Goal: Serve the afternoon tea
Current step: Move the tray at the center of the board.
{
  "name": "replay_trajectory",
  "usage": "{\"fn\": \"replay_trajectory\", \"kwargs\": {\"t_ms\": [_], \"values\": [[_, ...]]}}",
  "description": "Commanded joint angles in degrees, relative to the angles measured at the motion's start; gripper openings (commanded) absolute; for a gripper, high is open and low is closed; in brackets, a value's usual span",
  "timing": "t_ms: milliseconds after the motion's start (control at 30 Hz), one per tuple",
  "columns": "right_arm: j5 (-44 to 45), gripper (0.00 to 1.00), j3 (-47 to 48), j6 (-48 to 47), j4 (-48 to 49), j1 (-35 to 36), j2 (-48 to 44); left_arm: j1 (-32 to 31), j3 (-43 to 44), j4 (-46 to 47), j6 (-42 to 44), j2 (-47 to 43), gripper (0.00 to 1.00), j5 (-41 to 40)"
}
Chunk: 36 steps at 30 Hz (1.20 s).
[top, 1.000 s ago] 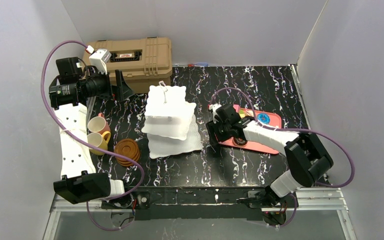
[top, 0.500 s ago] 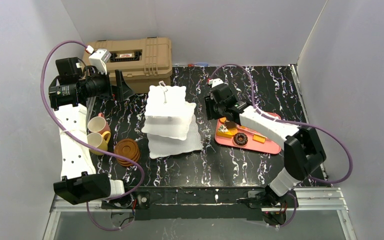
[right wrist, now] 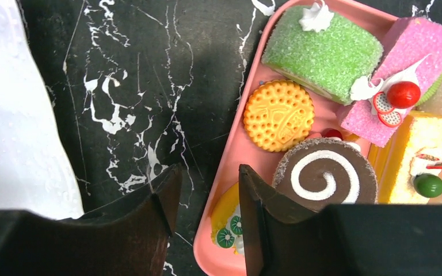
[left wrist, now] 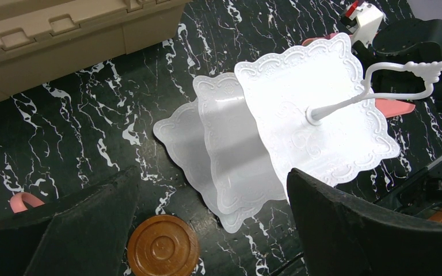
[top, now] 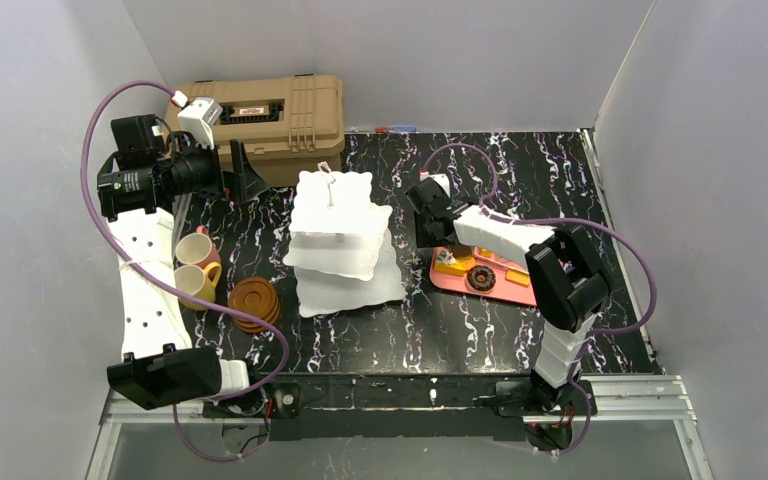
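Observation:
The white three-tier stand with a wire loop on top stands mid-table, its plates bare; the left wrist view looks down on the stand. Toy pastries lie on the pink tray: a green cake, a biscuit and a chocolate roll. My right gripper is open, its jaws straddling the tray's left rim with nothing gripped. It sits between stand and tray. My left gripper hangs wide open by the case. A pink cup, a yellow cup and stacked brown saucers stand at the left.
A large tan hard case stands at the back left. The pink tray lies right of the stand. Grey walls close in the table on three sides. The left arm's cable loops over the cups.
The right arm has carried its gripper toward the back of the table, still at the tray's end nearest the stand. Its jaws have narrowed slightly. The left arm is still.

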Motion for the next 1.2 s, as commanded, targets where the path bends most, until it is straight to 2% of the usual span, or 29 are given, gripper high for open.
{"fn": "replay_trajectory", "kwargs": {"t_ms": [0,433,500,567,700,967,1167], "values": [[3.50,0.50,1.36,3.04,-0.64,-0.03,0.59,0.44,0.57,-0.58,0.60,-1.92,0.97,0.35],[2.16,0.47,2.44,4.32,2.17,0.04,7.35,0.47,0.11,-0.54,1.09,-1.96,0.97,0.51],[2.03,0.38,2.41,4.23,2.67,0.02,7.31,0.44,-0.11,-0.50,0.94,-1.95,0.97,1.35],[1.67,0.25,2.57,3.98,3.20,0.18,7.31,0.41,-0.11,-0.52,0.52,-1.94,0.97,2.19],[0.41,0.11,3.91,3.20,4.15,1.10,7.91,0.41,-0.27,-0.51,0.16,-1.93,0.97,2.69],[2.13,0.05,8.58,-1.35,2.12,4.31,10.13,0.52,0.00,-0.57,0.20,-2.08,0.97,3.25],[2.92,0.13,5.24,-3.73,3.01,4.46,6.56,0.43,1.56,-1.68,-0.48,-1.12,0.97,3.93]]}}
